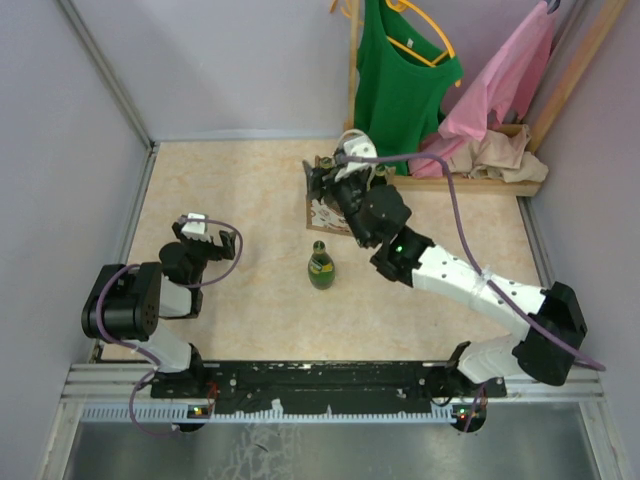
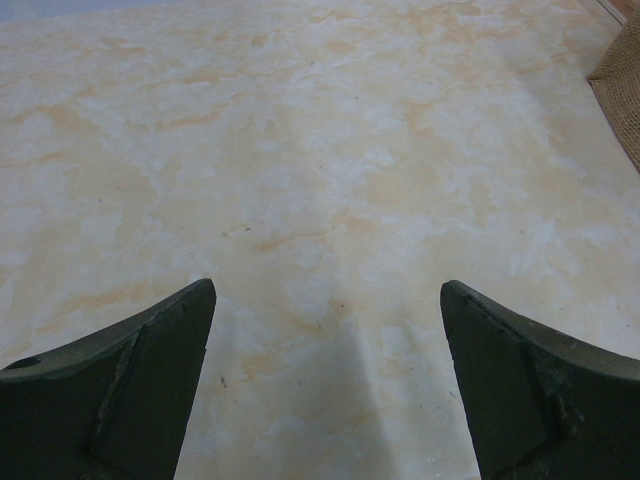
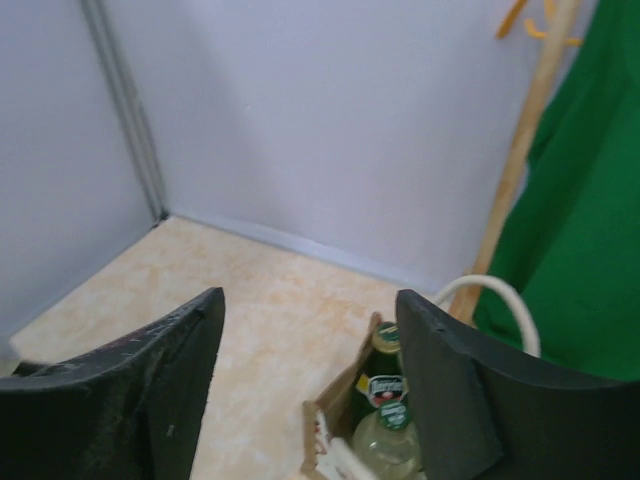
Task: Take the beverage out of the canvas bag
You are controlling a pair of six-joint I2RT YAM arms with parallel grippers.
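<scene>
On the pale surface (image 1: 230, 190) the canvas bag (image 1: 322, 212) sits at the far side, directly under the right arm (image 1: 450, 275); the left arm (image 1: 150, 300) is well apart. Two bottles (image 3: 383, 378) stand upright inside it, necks up, just below and ahead of the right fingers (image 3: 150, 390), which are spread and hold nothing. The left fingers (image 2: 130, 400) gape above the surface, empty.

The table (image 1: 250, 200) is smooth and matt, with a beige marble pattern; the canvas bag (image 1: 322, 213) is coarse tan woven cloth; the bottle (image 1: 321, 266) is glossy green glass; the rack (image 1: 353, 90) is pale, smooth wood; the green top (image 1: 400, 90) is soft matt cloth.
</scene>
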